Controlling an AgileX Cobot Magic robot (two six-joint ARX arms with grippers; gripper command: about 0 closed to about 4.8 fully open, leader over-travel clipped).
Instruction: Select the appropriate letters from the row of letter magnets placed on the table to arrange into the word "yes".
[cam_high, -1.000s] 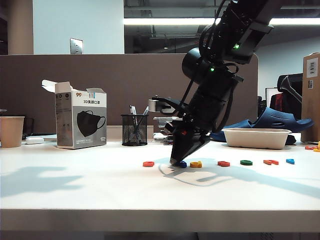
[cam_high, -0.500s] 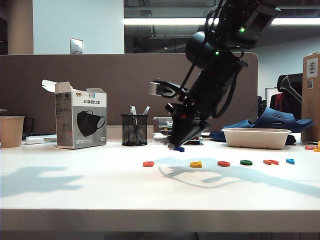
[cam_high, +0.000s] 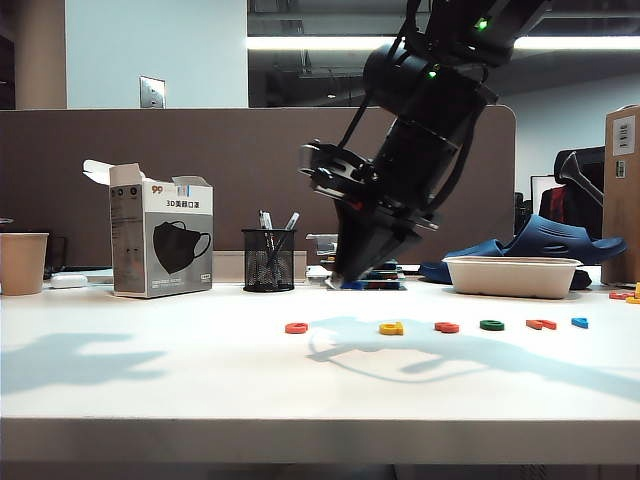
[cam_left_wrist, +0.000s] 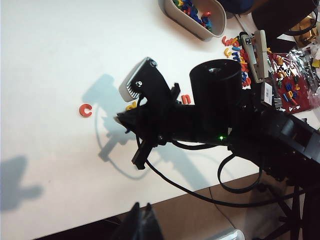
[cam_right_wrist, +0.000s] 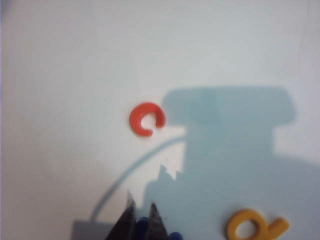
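The dark blue "y" (cam_high: 352, 285), a small flat plastic magnet, hangs above the smooth white table (cam_high: 180, 380), pinched between the tapered black fingers of the right gripper (cam_high: 343, 281), over a row of flat letters: orange-red "c" (cam_high: 296, 327), yellow letter (cam_high: 391, 328), red "s" (cam_high: 447, 327), green ring-shaped "e" (cam_high: 492, 325). The left gripper's (cam_left_wrist: 142, 223) dark fingertips sit closed together off the table's front edge
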